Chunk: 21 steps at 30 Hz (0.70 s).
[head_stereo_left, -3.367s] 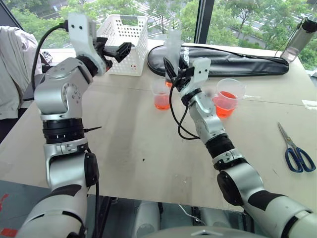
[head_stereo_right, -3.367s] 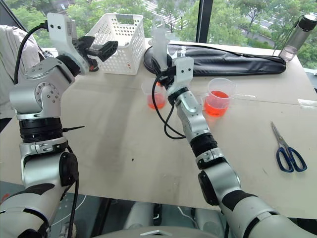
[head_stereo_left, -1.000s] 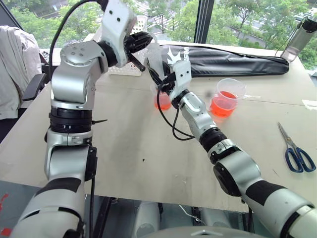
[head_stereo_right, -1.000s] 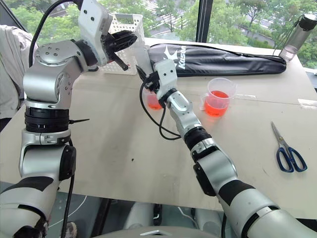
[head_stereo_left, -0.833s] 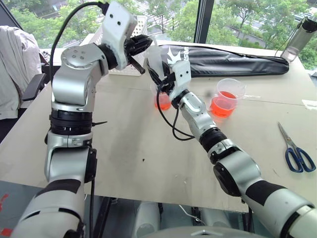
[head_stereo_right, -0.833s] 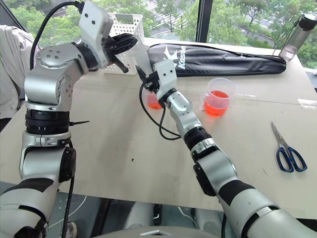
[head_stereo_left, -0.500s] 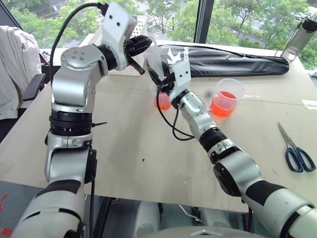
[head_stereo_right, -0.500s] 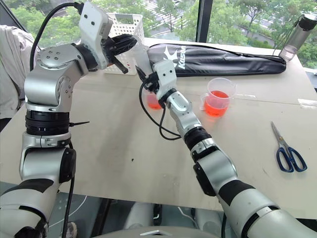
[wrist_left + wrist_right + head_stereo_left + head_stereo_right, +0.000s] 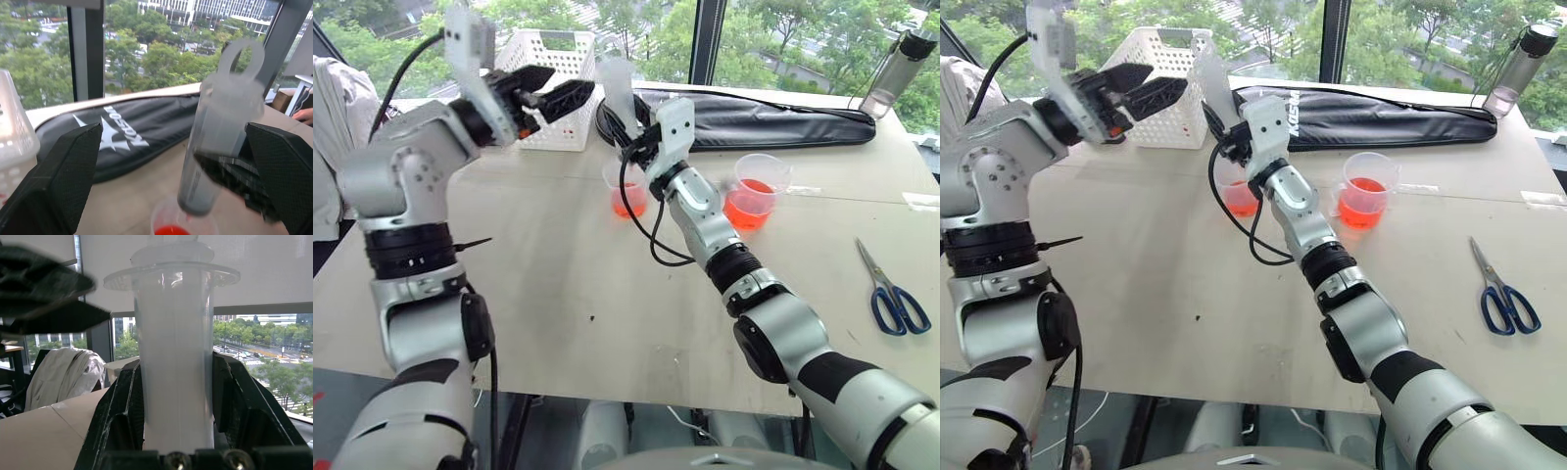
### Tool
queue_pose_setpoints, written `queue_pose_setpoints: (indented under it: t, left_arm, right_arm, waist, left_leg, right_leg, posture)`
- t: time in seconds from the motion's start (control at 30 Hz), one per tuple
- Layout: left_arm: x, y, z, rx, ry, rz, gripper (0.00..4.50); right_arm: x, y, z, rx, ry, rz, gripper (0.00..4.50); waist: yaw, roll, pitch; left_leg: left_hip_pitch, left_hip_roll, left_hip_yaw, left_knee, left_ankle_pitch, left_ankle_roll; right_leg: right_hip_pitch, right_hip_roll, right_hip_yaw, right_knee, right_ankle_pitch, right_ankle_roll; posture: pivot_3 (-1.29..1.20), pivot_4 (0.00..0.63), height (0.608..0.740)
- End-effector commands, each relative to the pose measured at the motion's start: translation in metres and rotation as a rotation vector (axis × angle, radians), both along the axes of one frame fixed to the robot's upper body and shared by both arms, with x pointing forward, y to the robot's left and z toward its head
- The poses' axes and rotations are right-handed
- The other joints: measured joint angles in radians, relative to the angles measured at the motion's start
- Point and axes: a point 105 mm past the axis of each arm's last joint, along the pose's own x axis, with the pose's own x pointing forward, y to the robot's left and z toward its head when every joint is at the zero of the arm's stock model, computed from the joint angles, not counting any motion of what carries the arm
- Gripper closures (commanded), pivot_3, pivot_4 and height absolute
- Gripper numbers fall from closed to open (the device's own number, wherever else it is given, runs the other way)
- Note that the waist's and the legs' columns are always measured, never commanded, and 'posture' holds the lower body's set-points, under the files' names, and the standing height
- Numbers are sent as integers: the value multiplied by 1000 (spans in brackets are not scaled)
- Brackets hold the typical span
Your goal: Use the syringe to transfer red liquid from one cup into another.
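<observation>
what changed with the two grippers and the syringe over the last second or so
The left gripper let go of the top of the syringe, opened wide and drew back toward the white basket. The right gripper stayed shut on the syringe barrel, upright over the narrower cup. Both cups, the wider cup included, the scissors and the black bag kept their places.

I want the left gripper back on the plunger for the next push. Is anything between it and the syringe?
Nothing visible. The left gripper is open, apart from the syringe, with only air between them. The right gripper holds the barrel lower down, above the narrower cup, leaving the plunger top free.
</observation>
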Motion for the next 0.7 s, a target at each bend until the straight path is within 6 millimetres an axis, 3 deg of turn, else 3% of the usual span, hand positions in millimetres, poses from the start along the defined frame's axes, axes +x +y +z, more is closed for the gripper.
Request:
queue_pose_setpoints:
  t: [0.03, 0.13, 0.3, 0.53, 0.7]
  left_arm:
    - [-11, -13, -5, 33, -9, -65, 0]
    - [-6, -28, -9, 48, -23, -73, 0]
    - [-1, -49, 2, 35, -66, -106, 0]
    - [5, -59, 13, 31, -112, -120, 0]
    - [10, -56, 14, 50, -130, -91, 0]
  right_arm:
    - [-42, 52, 43, 129, -89, 165, 3042]
    - [-43, 53, 43, 125, -91, 167, 3042]
    - [-46, 56, 40, 105, -102, 174, 3057]
    - [-45, 55, 38, 89, -107, 162, 3059]
    - [-45, 54, 38, 83, -112, 157, 3059]
  waist:
    - [2, 0, 0]
    - [7, -1, 0]
    - [6, -1, 0]
    - [0, -1, 0]
    - [1, -1, 0]
  left_leg:
    - [0, 0, 0, 0, 0, 0]
    - [-1, 0, -1, 1, 0, 0]
    - [-1, 0, 0, 0, 0, 0]
    - [0, 0, 0, -1, 0, 0]
    - [0, 0, 0, 0, 0, 0]
  right_leg:
    - [0, 0, 0, 0, 0, 0]
    - [0, 0, -1, 0, 0, 0]
    - [0, 0, -1, 0, 0, 0]
    - [0, 0, 0, 0, 0, 0]
    - [0, 0, 0, 0, 0, 0]
  posture:
    - [0, 150, 724]
    - [0, 150, 724]
    - [0, 150, 724]
    - [0, 150, 724]
    - [0, 150, 724]
